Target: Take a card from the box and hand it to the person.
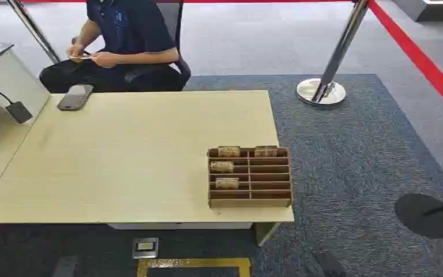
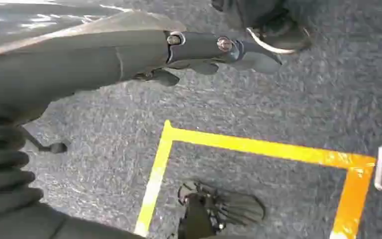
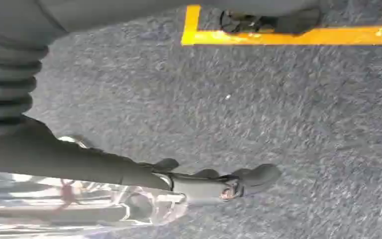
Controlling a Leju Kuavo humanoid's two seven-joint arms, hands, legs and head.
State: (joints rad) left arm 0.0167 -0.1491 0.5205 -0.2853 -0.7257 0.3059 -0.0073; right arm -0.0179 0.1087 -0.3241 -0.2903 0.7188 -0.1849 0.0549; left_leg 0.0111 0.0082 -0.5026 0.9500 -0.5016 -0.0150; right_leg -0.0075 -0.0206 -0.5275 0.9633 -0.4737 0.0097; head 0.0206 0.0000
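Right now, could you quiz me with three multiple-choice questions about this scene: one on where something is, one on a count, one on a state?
1. Where does the cardboard box stand on the table?
A. near its front right corner
B. at its centre
C. by the person

2. How many cards stand in the box?
A. one
B. four
C. nine

3. What does the left hand hold?
A. a card
B. a phone
C. nothing

Answers: 1 A, the box sits by that corner; 2 B, four tan cards show; 3 C, it hangs above the carpet.
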